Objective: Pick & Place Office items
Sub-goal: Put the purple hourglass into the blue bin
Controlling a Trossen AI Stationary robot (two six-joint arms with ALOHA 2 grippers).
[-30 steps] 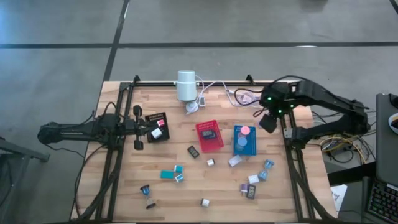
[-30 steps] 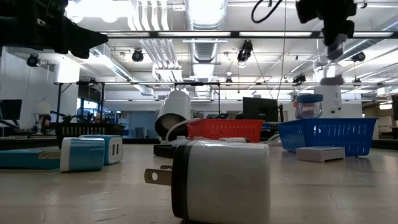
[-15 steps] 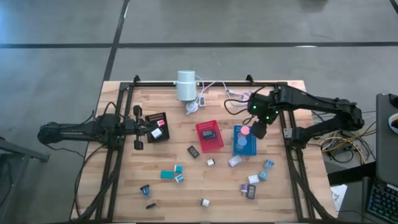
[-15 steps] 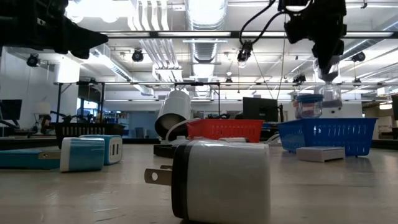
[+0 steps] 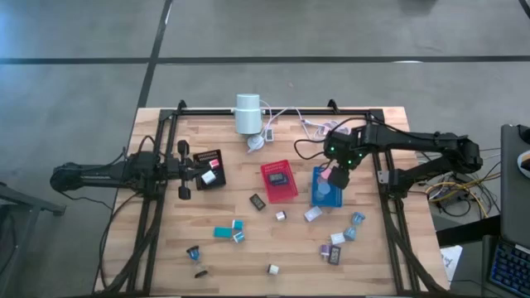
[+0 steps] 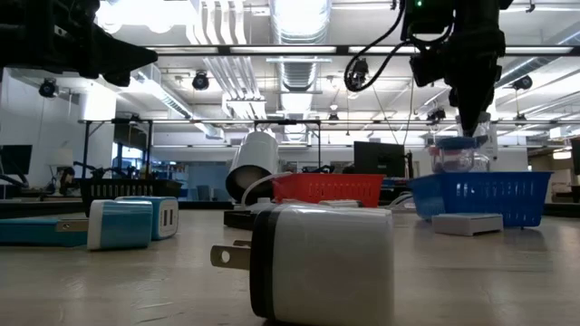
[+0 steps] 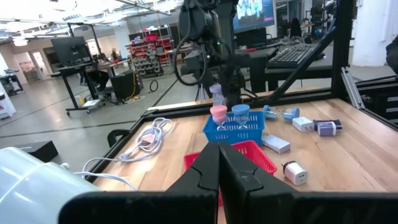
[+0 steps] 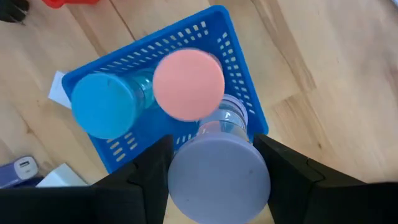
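Observation:
My right gripper [image 5: 338,177] points down over the blue tray [image 5: 318,197], shut on a clear office item with a lilac round top [image 8: 217,172]. In the tray stand a pink-topped piece [image 8: 188,84] and a blue-topped piece [image 8: 103,104]. More office items lie loose on the table's near half: teal blocks [image 5: 224,232] and small white and grey pieces [image 5: 335,246]. My left gripper [image 7: 219,169] is shut and empty, level at the table's left by the black tray [image 5: 207,161]. My right gripper pinches the lilac-topped piece between its two fingers [image 8: 149,175], one on each side of the round top [image 8: 186,180]. The fingers come from above, pointing down. The piece hangs upright below them over the blue tray, beside the pink-topped piece; its lower end is hidden.
A red tray [image 5: 279,180] sits left of the blue one. A white cylinder [image 5: 247,113] with cables stands at the far edge. A white charger [image 6: 317,263] lies close to the low camera. Black frame rails run along the table's left and right sides.
My right gripper has come down and moved toward the table's left and near edges, carrying the lilac-topped piece from beside the blue tray to over it, close to the pink-topped piece. Its fingers have kept their gap.

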